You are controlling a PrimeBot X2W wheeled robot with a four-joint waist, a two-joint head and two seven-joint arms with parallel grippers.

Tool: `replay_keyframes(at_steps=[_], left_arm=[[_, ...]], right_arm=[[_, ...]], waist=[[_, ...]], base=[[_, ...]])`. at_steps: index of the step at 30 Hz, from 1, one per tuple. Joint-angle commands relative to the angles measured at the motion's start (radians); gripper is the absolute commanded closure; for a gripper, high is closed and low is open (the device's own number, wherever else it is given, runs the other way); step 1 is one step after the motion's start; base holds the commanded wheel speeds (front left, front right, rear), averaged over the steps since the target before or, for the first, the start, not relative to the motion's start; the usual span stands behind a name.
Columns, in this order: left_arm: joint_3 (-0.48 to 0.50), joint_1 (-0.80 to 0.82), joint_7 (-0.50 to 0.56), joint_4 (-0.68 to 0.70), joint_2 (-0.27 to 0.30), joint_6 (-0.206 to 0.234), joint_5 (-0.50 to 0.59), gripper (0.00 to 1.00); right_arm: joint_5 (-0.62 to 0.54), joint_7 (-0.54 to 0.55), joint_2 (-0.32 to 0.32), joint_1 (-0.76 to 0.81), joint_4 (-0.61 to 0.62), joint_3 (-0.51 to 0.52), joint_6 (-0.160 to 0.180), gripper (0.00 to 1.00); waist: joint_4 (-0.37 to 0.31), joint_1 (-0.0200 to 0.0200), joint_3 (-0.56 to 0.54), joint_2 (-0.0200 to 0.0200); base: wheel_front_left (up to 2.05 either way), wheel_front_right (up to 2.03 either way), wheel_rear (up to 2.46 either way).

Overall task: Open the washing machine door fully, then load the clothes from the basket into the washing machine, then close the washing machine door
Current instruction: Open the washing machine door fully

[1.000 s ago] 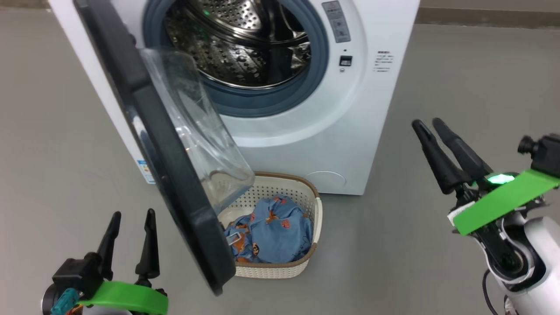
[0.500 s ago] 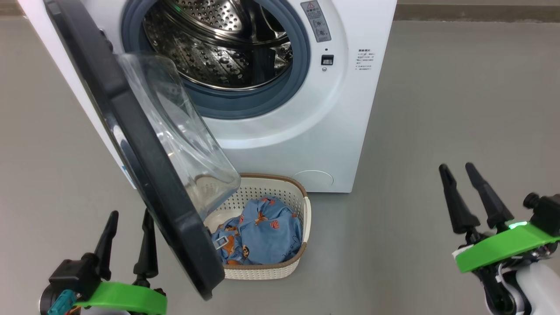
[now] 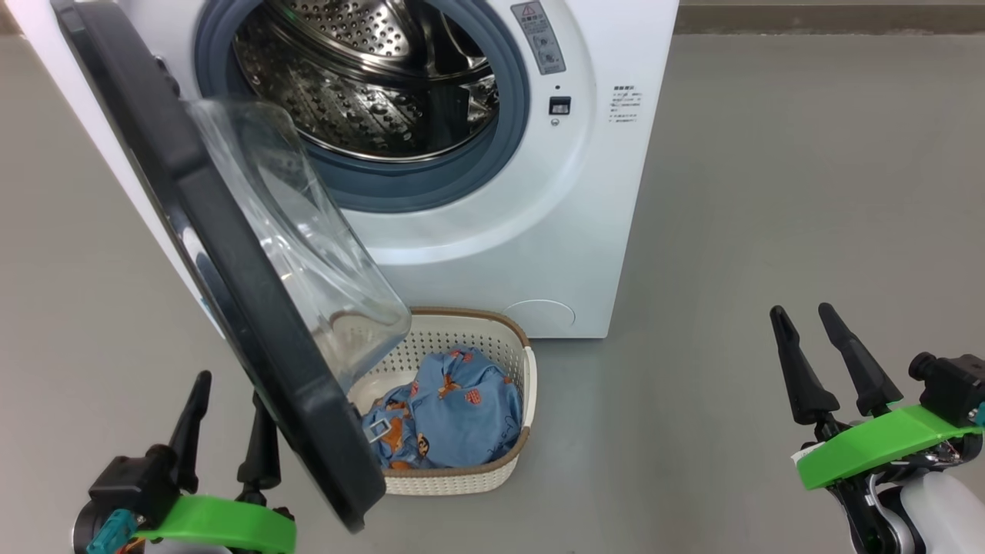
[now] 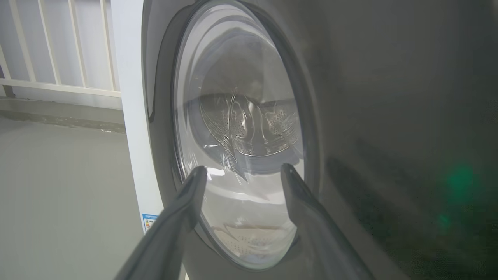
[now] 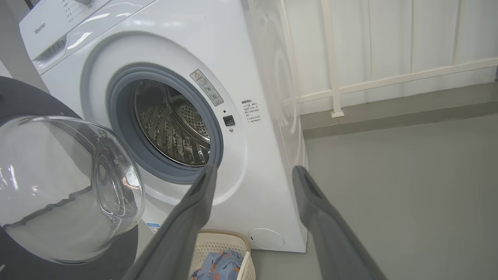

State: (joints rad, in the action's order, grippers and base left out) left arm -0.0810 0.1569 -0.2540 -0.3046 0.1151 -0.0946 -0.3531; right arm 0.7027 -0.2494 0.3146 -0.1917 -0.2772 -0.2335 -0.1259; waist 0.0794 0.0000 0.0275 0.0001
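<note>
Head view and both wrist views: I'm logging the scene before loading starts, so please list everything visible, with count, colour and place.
washing machine: one, white with a steel drum, centre back on the floor
washing machine door: one, black with a clear glass bowl, standing open at head view's left, its lower part in front of the basket
basket: one, cream with a brown rim, on the floor before the machine
clothes: one bundle, light blue with orange prints, inside the basket
floor: grey, all around
railing: white, behind the machine
left hand: dark fingers, open, lower left by the door
right hand: dark fingers, open, lower right over the floor
</note>
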Motion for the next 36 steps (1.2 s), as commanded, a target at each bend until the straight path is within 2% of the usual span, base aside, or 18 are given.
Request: replay_keyframes(at_steps=[1,12,21,36], left_arm=[[0.028,0.013,-0.004,0.023,0.027,0.005,-0.010,0.00],[0.025,0.008,-0.004,0.020,0.034,0.010,-0.015,0.00],[0.019,0.005,-0.004,0.021,0.038,0.014,-0.020,0.00],[0.011,0.011,-0.005,0.026,0.045,0.023,-0.027,0.00]], right_arm=[[-0.030,-0.012,0.010,0.011,0.014,-0.007,-0.005,0.00],[-0.105,-0.012,-0.002,0.016,-0.028,0.001,-0.005,0.00],[-0.210,-0.012,-0.021,0.011,-0.059,0.013,-0.005,0.00],[-0.221,-0.012,-0.048,0.001,-0.058,0.021,-0.005,0.00]], waist=[[-0.003,0.0000,-0.001,-0.0001],[-0.021,0.0000,-0.006,-0.0001],[-0.029,0.0000,-0.009,-0.0001],[-0.034,0.0000,0.001,-0.0001]], base=[[0.00,0.00,0.00],[0.00,0.00,0.00],[0.00,0.00,0.00],[0.00,0.00,0.00]])
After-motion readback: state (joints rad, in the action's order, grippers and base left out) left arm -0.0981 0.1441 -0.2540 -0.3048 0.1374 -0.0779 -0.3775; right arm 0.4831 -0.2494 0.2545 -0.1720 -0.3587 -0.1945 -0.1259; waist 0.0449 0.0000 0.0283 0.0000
